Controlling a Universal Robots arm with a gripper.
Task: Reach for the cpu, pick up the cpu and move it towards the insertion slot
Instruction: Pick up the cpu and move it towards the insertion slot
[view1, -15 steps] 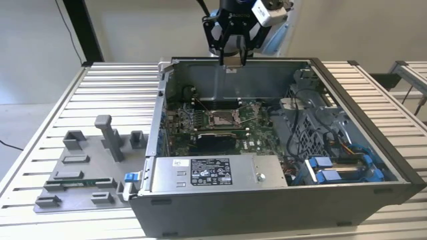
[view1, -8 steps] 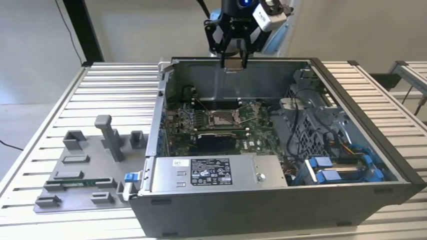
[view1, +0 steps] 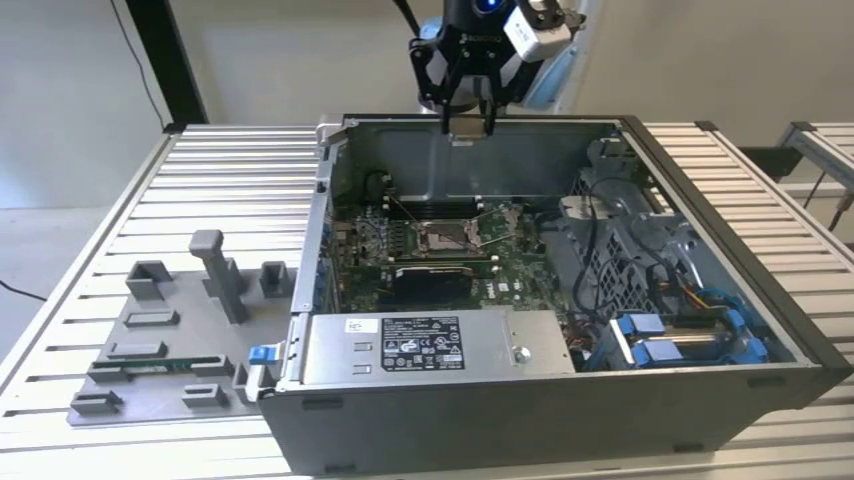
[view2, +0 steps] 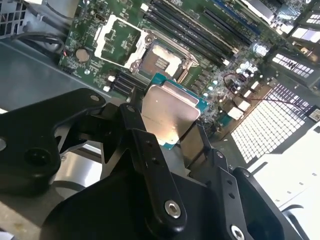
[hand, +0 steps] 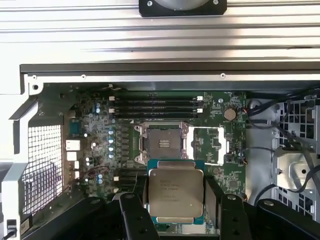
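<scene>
**Bright, even light with hot spots**

In the exterior view, soft daylight fills the scene and the computer case (view1: 561, 300) interior falls into shade. In the second wrist view, the right edge blows out white and the near gripper (view2: 165, 150) linkage blurs. The cpu (hand: 176, 192) lid glints softly.
</scene>
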